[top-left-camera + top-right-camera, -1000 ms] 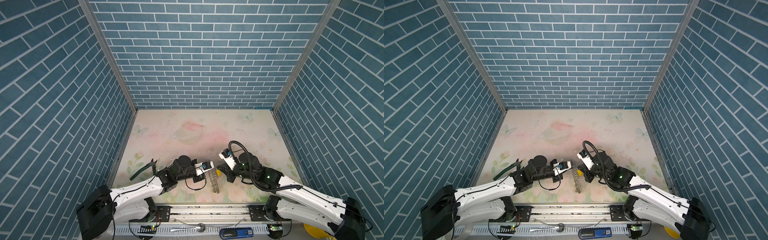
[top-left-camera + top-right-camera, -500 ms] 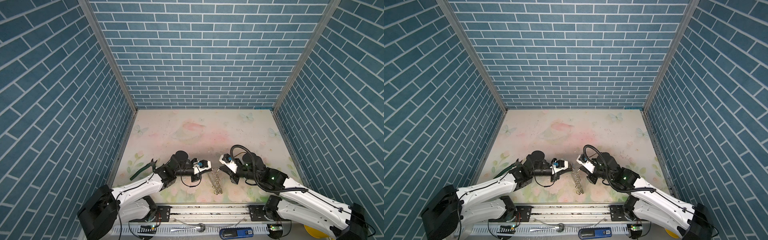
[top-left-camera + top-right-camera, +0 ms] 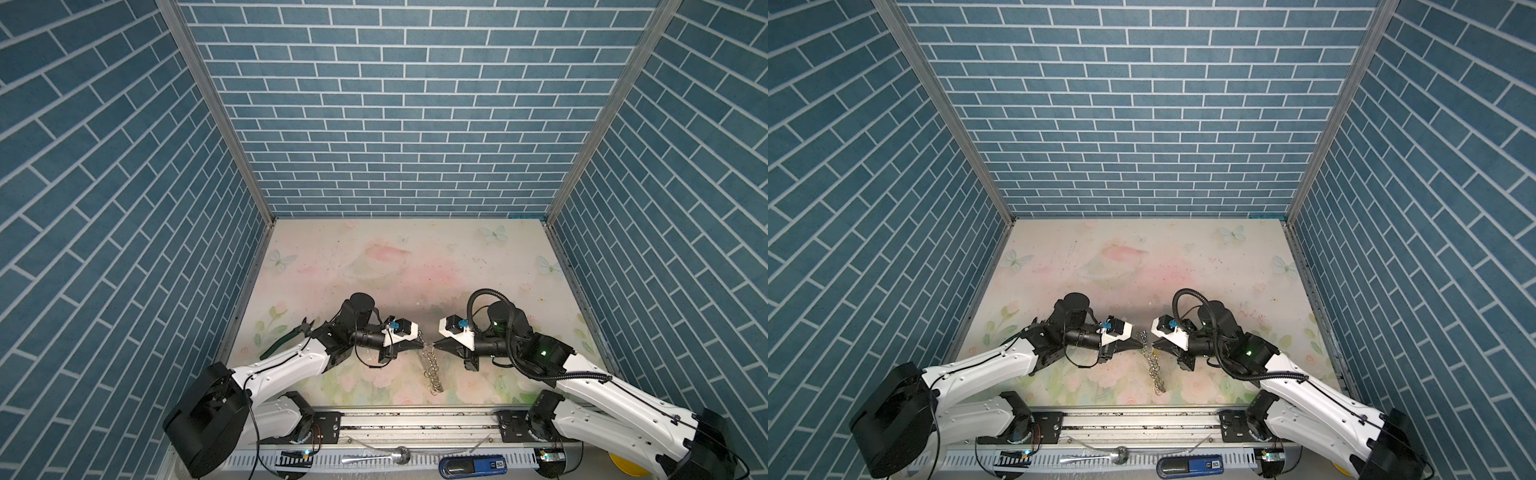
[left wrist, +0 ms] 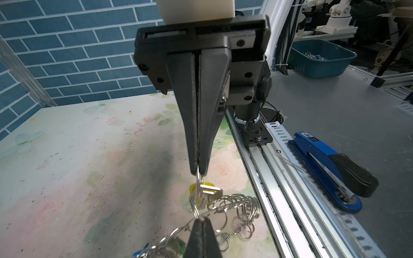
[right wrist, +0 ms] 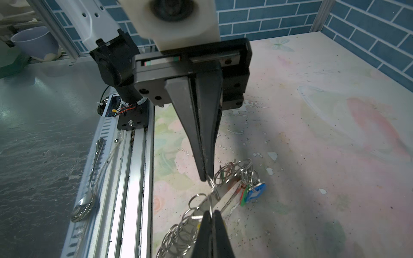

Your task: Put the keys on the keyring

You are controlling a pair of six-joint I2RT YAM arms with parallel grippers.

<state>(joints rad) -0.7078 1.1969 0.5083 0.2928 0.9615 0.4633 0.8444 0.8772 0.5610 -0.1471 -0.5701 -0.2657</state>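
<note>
- Holding the keyring (image 3: 430, 365) between both arms. The left gripper (image 4: 198, 171) and right gripper (image 5: 207, 177) are each clamped tight on a thin wire ring at its upper end. Their tips face each other, almost touching, near the middle of the table's (image 3: 374, 257) front edge.
- From that pinch the chain of rings trails down toward the front edge, and its lower end hangs in the air above the table. Its long axis runs roughly back to front, across the line joining my two tips.
- A yellow key (image 4: 206, 189) hangs directly under the right tip, against the ring I'm pinching. I can't tell whether it is fully threaded.
- More keys (image 5: 253, 192), with blue, green and red tags, bunch nearer the left tip, on the side away from the rail (image 4: 279, 178).
- Neither arm is nearer, since both are already on the work. I judge the next move to be a small one at the tips, along the left-right line.
- The table is open behind and to both sides. The rail runs close along the front, so I'd favour moving up or back. The pliers (image 3: 286, 340) by the left edge are well apart.
</note>
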